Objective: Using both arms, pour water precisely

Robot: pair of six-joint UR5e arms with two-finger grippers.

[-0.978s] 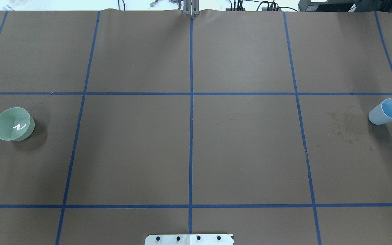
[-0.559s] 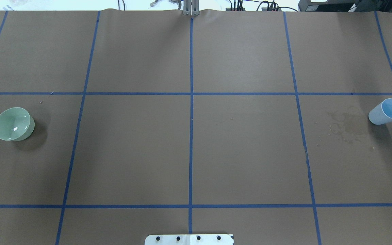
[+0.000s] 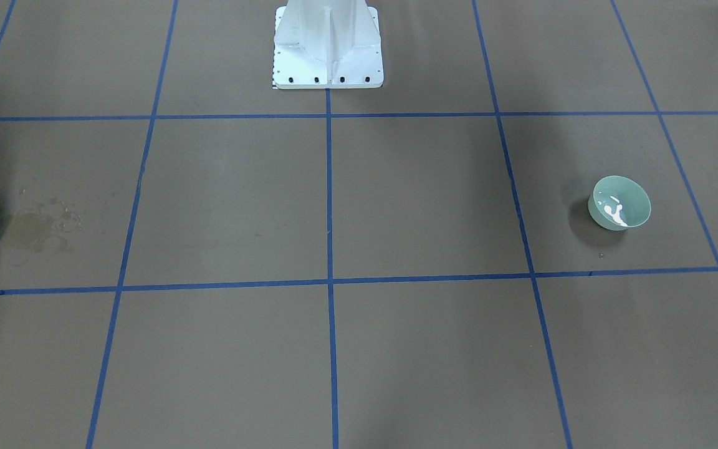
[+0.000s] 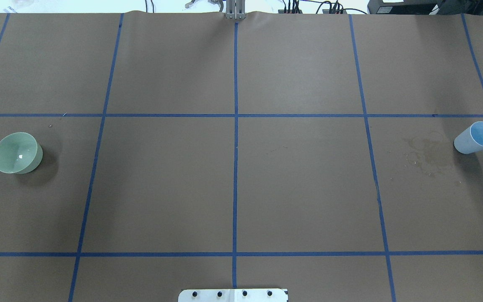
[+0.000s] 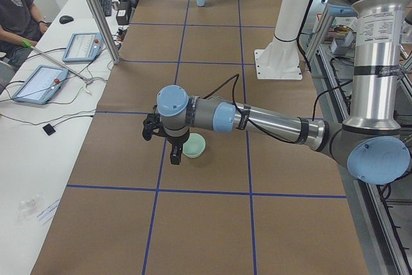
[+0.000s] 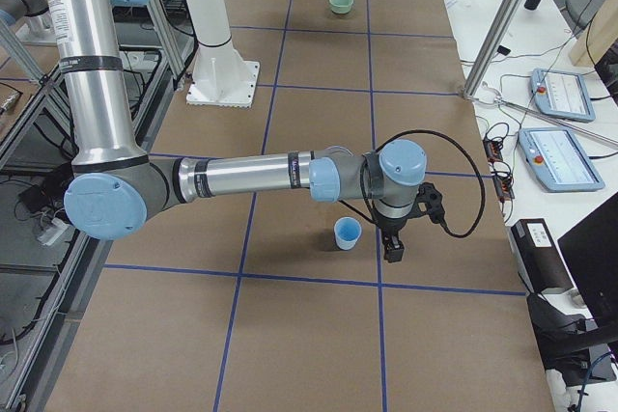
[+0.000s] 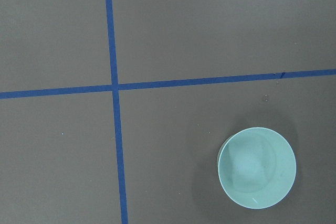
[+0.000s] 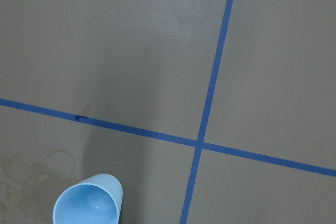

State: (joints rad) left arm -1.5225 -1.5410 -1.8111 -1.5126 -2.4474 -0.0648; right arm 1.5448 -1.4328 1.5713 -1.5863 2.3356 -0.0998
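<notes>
A pale green bowl [image 4: 17, 152] stands at the table's left end; white glints of water [image 3: 616, 211] show in it. A light-blue cup [image 4: 476, 137] stands upright at the right end. In the exterior left view my left arm [image 5: 257, 119] reaches out and its gripper [image 5: 175, 152] hangs just beside the bowl [image 5: 193, 145]. In the exterior right view my right arm [image 6: 261, 174] reaches out and its gripper [image 6: 394, 244] hangs just beside the cup [image 6: 348, 233]. I cannot tell whether either gripper is open. The wrist views show the bowl [image 7: 257, 167] and cup [image 8: 88, 208] from above, no fingers.
Dried water rings [image 4: 428, 153] stain the brown paper left of the cup. The white pedestal [image 3: 328, 43] stands at the robot's side, middle. Blue tape lines grid the table. A side bench with tablets [image 5: 38, 82] and a seated person [image 5: 13, 4] lies beyond the far edge.
The white glint in the bowl has shrunk from a squiggle to a small dot. Bowl and cup stand where they were.
</notes>
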